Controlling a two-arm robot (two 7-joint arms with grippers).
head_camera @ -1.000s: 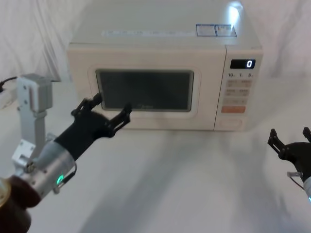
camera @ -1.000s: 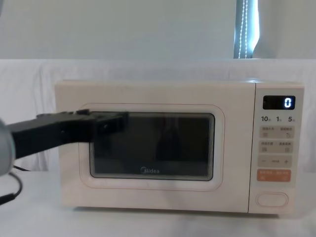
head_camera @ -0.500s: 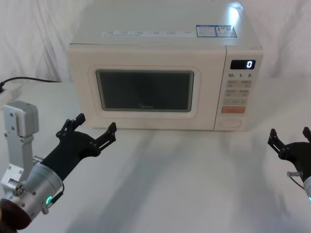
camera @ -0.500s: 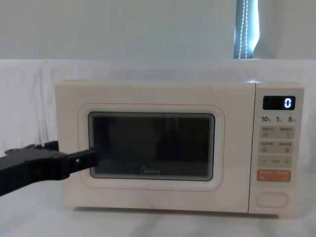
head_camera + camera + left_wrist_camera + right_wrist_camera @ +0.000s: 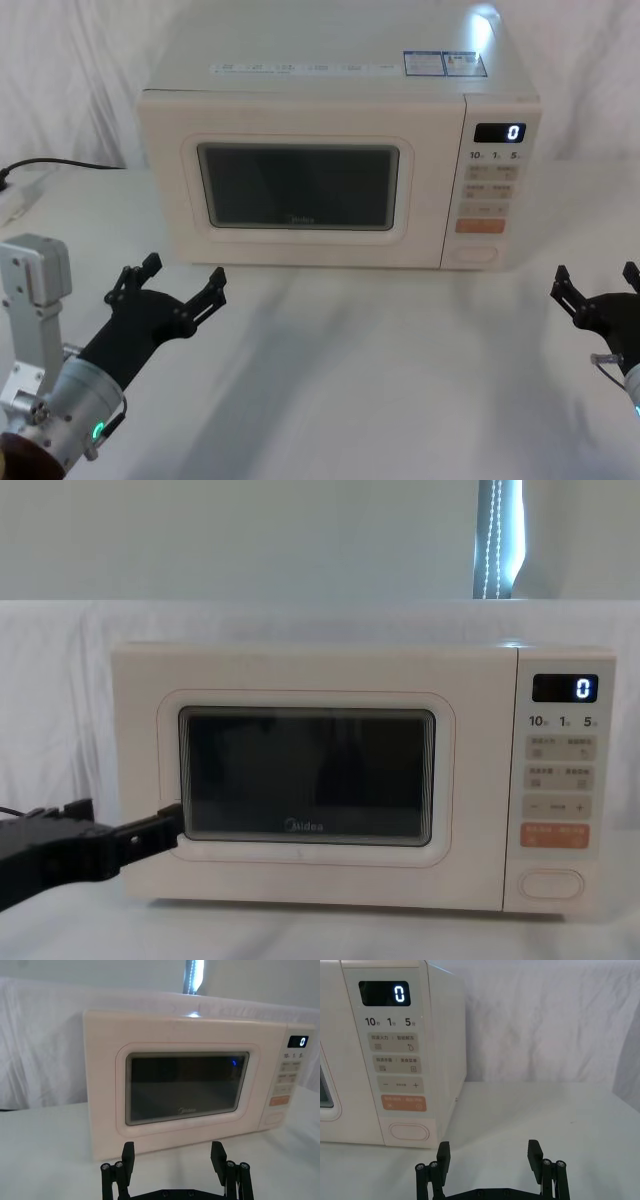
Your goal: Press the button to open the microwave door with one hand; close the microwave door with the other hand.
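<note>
The left claw has backed way off the microwave now. A second ago its fingertips were higher, in front of the upper left part of the microwave door's window, half a second ago it was already clear of it, and now it hangs lower and further out over the white table, in front of the microwave's left end and not touching anything. Its fingers are spread wide apart with nothing between them, which the left wrist view shows nicely. The green ring on its wrist glows down near the bottom corner of the head view.

The door sits flush and closed against the microwave body, same as in the earlier frames. The button, the wide pale one at the bottom of the control panel under the orange key, is untouched.

The right claw hasn't budged: parked out past the microwave's right side, low over the table, fingers apart and empty, facing the panel. The display reads 0.
</note>
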